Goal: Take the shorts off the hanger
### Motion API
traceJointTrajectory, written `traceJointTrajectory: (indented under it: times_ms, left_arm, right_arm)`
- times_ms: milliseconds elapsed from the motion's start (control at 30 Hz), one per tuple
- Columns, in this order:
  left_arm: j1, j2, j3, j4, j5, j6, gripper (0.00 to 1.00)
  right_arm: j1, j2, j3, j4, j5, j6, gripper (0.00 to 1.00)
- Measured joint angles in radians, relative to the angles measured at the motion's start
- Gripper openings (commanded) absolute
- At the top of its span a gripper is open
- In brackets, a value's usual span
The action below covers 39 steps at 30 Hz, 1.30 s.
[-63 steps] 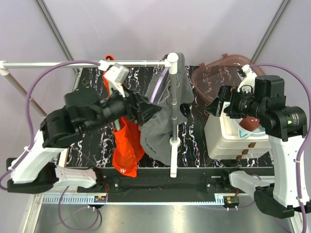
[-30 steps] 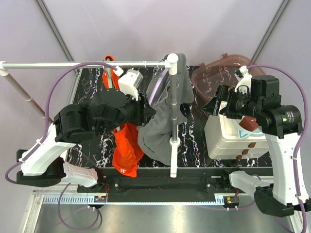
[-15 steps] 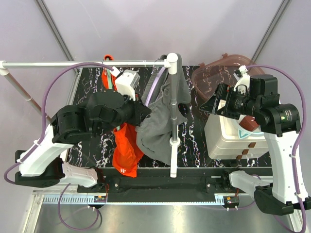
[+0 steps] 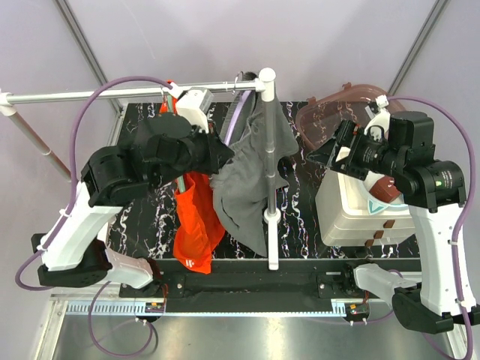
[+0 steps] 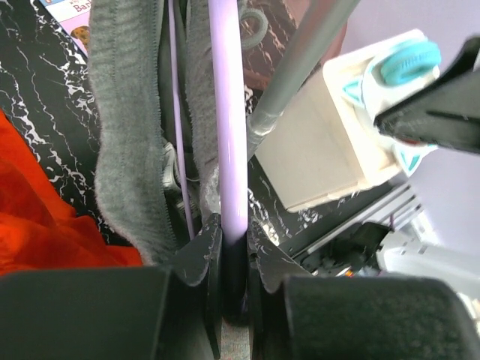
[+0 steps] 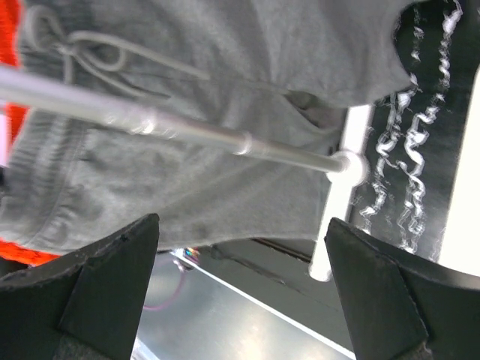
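The grey shorts [image 4: 247, 180] hang from a lilac hanger [image 4: 240, 124] on the rack rail, draped against the rack's post [image 4: 268, 165]. The orange-red shorts [image 4: 195, 217] hang just left of them. My left gripper [image 4: 221, 154] is shut on the hanger's lilac bar [image 5: 227, 112], which runs up from between the jaws [image 5: 229, 225], with the grey waistband [image 5: 124, 112] beside it and orange fabric [image 5: 37, 217] at lower left. My right gripper [image 4: 322, 154] stands wide open to the right of the grey shorts [image 6: 225, 75], its fingers [image 6: 241, 223] touching nothing.
The metal rail [image 4: 90, 95] crosses the back of the black marbled table [image 4: 135, 225]. A white drawer unit [image 4: 360, 210] stands at the right, with a brown translucent container [image 4: 330, 112] behind it. The rack's rod [image 6: 187, 127] crosses the right wrist view.
My left gripper has closed on the lilac hanger bar and moved down slightly. The rack's top and the grey shorts shifted toward the back. The right gripper stayed open, hardly moving.
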Motion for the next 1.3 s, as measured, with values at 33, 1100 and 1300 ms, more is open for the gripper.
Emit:
traceJointTrajectory:
  times_ms: [33,1100,1300]
  left_arm:
    - [0.022,0.0,0.003,0.003,0.015,-0.007,0.0]
    - [0.101,-0.012,-0.148,0.092,0.11,-0.095,0.0]
    - [0.101,-0.06,-0.219,0.129,0.113,-0.096,0.0]
  right_arm:
    - [0.0,0.0,0.0,0.013,-0.006,0.014,1.0]
    - [0.0,0.178,0.09,0.196,-0.027,0.221,1.0]
    - [0.0,0.277,0.121,0.272,-0.036,0.246,0.97]
